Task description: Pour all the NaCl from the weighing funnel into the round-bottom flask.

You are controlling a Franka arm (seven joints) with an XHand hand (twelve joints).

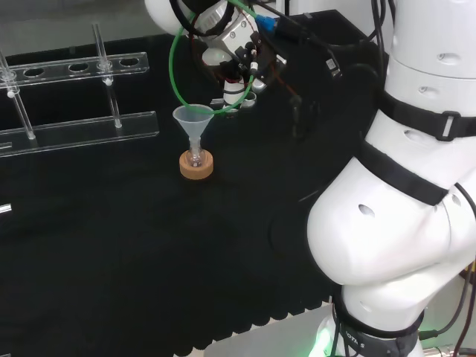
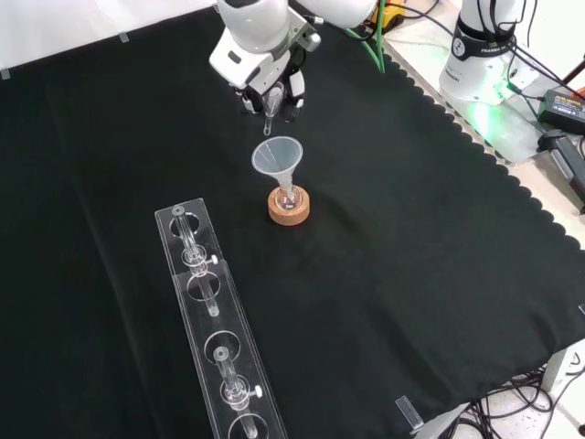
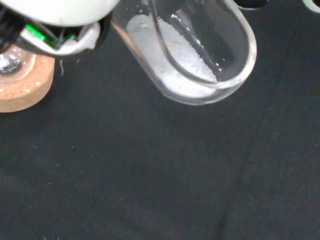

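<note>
A black cloth covers the table, with a clear rack along the far left in the head view. Near the middle, a small flask sits in a cork ring with a clear funnel standing in its neck. The hand hangs just to the right of the funnel's rim and above it; how its fingers are set cannot be told from here.

In the front view, the hand comes in from the top and a thin clear spout points down from it, ending just above and behind the funnel, apart from it. The flask and cork ring stand below.

In the wrist view, the scoop-like weighing funnel is close up, with white salt lying in its rounded end. The cork ring shows beside it.

Judging from this, the pour has not begun: the salt is in the weighing funnel, whose spout has yet to reach over the funnel and tip further.
</note>
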